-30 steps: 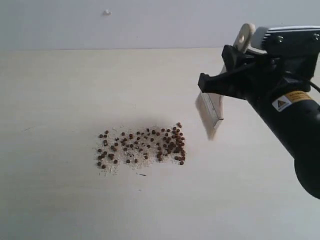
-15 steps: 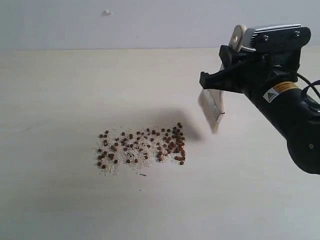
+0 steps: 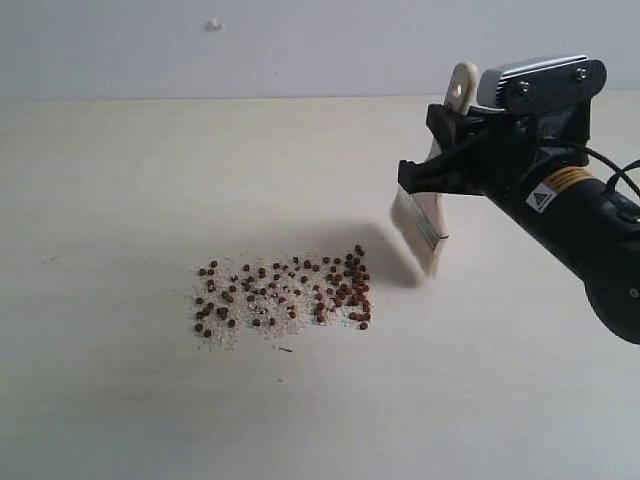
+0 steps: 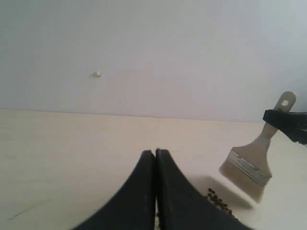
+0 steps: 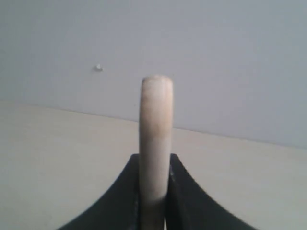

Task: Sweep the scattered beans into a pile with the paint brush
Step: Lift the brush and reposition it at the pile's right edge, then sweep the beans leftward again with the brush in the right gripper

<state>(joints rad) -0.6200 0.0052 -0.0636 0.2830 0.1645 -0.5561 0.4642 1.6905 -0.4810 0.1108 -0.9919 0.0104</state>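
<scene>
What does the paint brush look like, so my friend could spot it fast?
Find the pale table, then the black robot arm on the right. The arm's tool pinches the paint brush by its cream handle, bristles pointing down above the table. It is the one wide, flat thing; the beans nearby are tiny reddish-brown dots.

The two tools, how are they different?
The left tool holds nothing; the right tool holds the paint brush. The left tool's jaws touch each other; the right tool's jaws sit apart around the handle. Both are black.
</scene>
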